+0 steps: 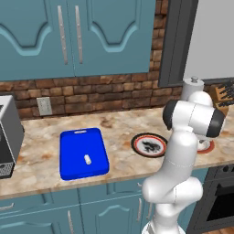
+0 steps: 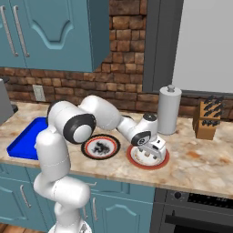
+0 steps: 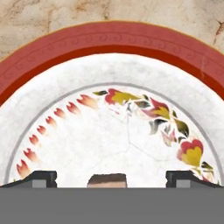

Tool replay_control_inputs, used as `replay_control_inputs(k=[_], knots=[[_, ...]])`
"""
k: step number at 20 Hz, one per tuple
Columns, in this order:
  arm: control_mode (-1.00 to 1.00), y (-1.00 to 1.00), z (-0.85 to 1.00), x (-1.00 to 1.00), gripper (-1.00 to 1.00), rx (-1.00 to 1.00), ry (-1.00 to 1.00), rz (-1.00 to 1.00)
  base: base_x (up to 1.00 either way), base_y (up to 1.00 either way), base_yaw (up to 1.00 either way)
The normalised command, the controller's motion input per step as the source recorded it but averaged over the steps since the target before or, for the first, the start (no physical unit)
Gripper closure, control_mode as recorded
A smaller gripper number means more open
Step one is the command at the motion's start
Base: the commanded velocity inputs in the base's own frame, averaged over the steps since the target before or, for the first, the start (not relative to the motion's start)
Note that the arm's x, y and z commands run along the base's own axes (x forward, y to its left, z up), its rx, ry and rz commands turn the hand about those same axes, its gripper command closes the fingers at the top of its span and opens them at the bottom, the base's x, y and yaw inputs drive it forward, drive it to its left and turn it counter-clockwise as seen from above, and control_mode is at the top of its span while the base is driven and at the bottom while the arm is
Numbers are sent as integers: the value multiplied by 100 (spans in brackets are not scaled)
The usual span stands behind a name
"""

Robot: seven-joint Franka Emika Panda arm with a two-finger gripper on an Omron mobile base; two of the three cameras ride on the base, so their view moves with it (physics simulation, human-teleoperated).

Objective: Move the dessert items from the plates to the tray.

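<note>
The blue tray lies on the counter at the left, and one small off-white dessert item rests on it. To its right sits the black-rimmed plate. Further right is the red-rimmed white plate, partly behind the arm. My gripper hangs low over this plate, open. In the hand view a tan dessert item lies on the plate between the two spread fingertips, apart from both.
A grey paper-towel roll and a knife block stand behind the red-rimmed plate by the brick wall. A grey appliance sits at the counter's far left. An oven front is below right.
</note>
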Motion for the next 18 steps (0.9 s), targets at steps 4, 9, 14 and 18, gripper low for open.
replay_control_inputs(k=[4, 9, 14, 18], knots=[[-100, 0, 0, 0, 100, 0, 0, 0, 0, 0, 0], [-100, 0, 3, 0, 100, 0, 0, 0, 0, 0, 0], [-100, 0, 49, 0, 100, 1, -1, -1, 0, 0, 0], [-100, 36, 100, -9, 100, 14, -5, 0, 0, 0, 0]])
